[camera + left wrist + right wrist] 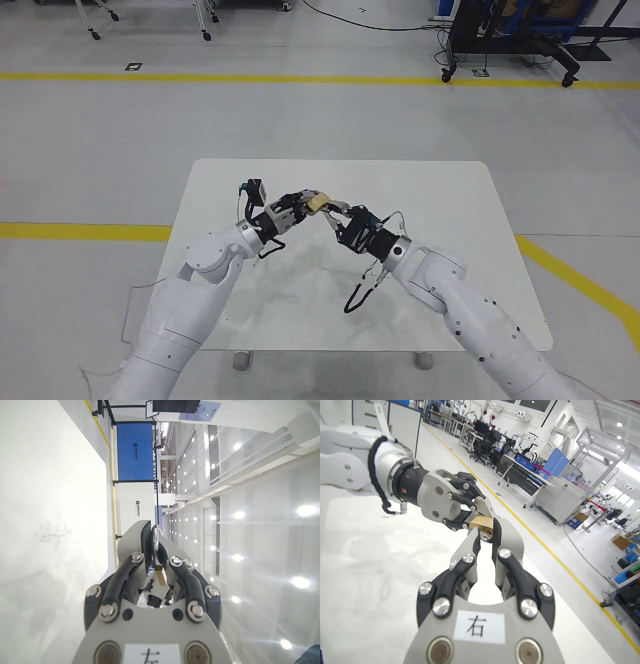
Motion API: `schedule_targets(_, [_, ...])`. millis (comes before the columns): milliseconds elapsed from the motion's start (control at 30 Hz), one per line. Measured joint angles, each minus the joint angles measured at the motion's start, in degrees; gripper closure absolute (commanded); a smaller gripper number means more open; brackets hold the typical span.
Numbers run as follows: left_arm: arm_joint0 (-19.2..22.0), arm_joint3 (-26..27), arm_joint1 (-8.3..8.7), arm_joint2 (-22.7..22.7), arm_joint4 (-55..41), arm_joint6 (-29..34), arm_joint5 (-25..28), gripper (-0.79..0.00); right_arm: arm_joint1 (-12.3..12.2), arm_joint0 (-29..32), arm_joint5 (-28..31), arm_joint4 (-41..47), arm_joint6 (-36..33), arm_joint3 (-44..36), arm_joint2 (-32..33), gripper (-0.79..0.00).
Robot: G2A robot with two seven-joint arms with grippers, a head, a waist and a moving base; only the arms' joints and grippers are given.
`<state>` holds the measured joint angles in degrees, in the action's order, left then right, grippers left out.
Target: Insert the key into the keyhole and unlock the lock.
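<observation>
The lock (482,521) is held aloft with the tabletop (440,200) below it, and its shackle is clamped in the left jaws. The key (485,536) is pinched in the right jaws and set at the lock's keyhole end. Insertion seems begun, though its depth cannot be told, and turning is judged still to be done. Both arms are angled inward and meet at the lock.

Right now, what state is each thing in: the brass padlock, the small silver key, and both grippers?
Brass padlock: held aloft by its shackle; locked or not, cannot tell.
Small silver key: gripped, at the padlock's keyhole end.
Left gripper: shut on the shackle.
Right gripper: shut on the key.
</observation>
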<state>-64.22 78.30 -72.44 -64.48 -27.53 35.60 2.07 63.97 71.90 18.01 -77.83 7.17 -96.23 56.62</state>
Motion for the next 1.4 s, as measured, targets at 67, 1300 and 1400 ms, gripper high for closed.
schedule_targets(67, [-0.2,0.2,-0.01,-0.1,0.3,-0.3,0.5,0.000,0.2,-0.1,1.6,3.4,1.1,1.0,0.3,0.000])
schedule_targets(1300, [1.4,-0.2,-0.47,-0.3,-0.8,-5.3,-12.3,0.000,0.8,-2.9,4.3,-13.9,-10.1,-0.4,-3.7,-0.222])
schedule_targets(1400, [1.4,-0.2,-0.48,-0.4,-0.6,-5.6,-12.7,0.000,0.8,-3.0,2.2,-19.2,-11.0,-1.5,-4.4,-0.197])
